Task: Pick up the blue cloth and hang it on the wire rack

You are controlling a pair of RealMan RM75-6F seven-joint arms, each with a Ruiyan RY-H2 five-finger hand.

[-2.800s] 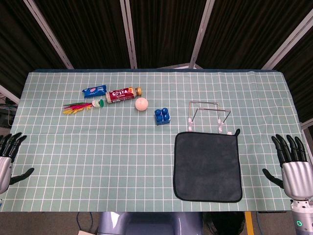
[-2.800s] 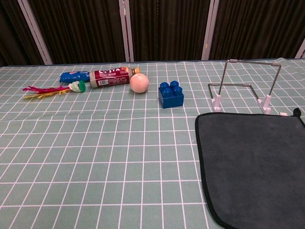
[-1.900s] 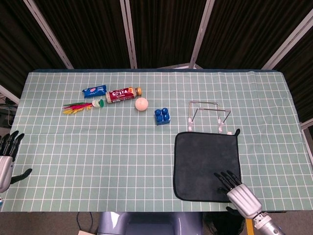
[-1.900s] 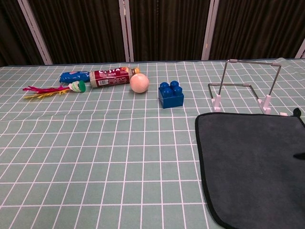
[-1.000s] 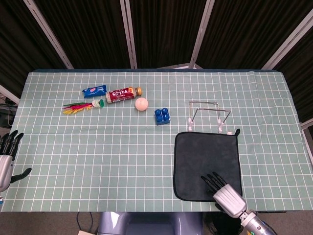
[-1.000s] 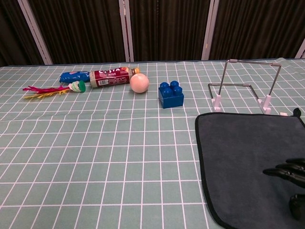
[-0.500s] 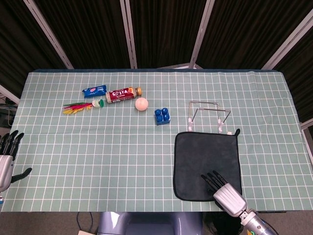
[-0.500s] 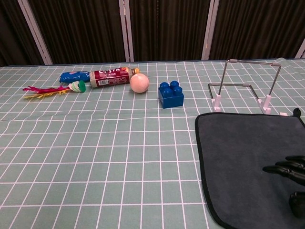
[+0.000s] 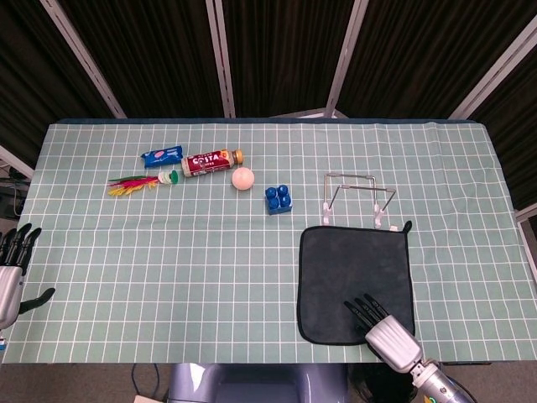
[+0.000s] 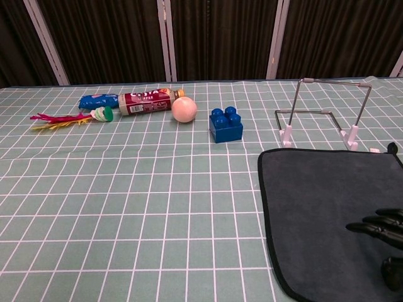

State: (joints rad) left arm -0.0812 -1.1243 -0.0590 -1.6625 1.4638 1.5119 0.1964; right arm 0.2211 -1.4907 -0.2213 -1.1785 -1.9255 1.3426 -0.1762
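1. Cloth (image 9: 356, 283): dark, with black edging, it lies flat and square on the near right of the table (image 9: 252, 277), its far edge just beside the feet of the rack.
2. Rack (image 9: 359, 199): a bare wire frame on pale feet, upright just beyond the cloth, on the right.
3. Right hand (image 9: 384, 332): over the cloth's near edge, fingers (image 10: 378, 224) spread and pointing far-left, holding nothing; whether they touch the cloth I cannot tell.
4. Left hand (image 9: 12, 270): at the near left edge of the table, fingers apart, empty.
5. Bottle (image 9: 211, 161): on its side, far left.
6. Packet (image 9: 162, 155): blue, just left of the bottle.
7. Brick (image 9: 279, 198): blue, left of the rack.
8. Shuttlecock (image 9: 143, 182): feathers pointing left, near the packet.
9. Ball (image 9: 242, 178): pale, between bottle and brick.
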